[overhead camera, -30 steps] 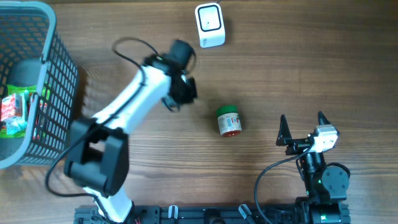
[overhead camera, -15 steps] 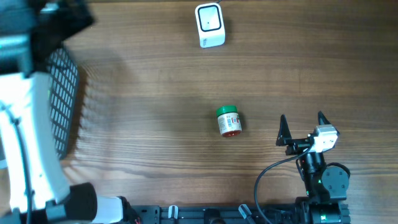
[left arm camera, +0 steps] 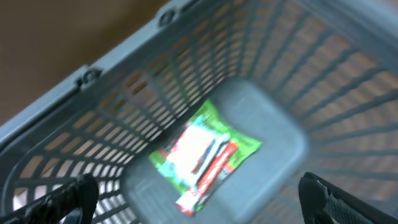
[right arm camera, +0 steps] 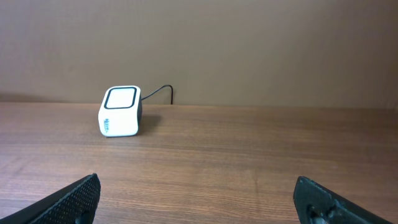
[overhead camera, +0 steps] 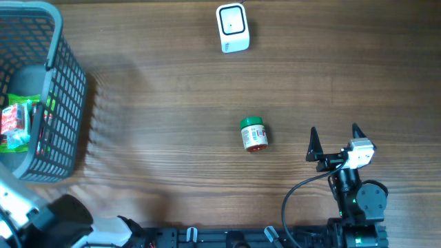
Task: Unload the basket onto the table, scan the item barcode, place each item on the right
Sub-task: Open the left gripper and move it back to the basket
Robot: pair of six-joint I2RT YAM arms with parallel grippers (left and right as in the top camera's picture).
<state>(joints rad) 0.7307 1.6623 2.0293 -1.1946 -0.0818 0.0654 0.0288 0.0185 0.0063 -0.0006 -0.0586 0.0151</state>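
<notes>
Hovering spread wide and empty over the basket (left arm camera: 93, 78), the left fingers (left arm camera: 65, 200) face a green packet (left arm camera: 205, 155) on its floor, likely light, crinkly and slippery, best pinched across one edge; right fingers (right arm camera: 71, 198) likewise released.

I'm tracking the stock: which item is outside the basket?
The green-lidded jar, out on the table; the green packet lies inside the basket.

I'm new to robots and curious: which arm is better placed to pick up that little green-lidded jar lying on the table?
Probably the right arm: the right hand is open, near the jar, with nothing between. The left hand is open, but looks down into the basket.
</notes>
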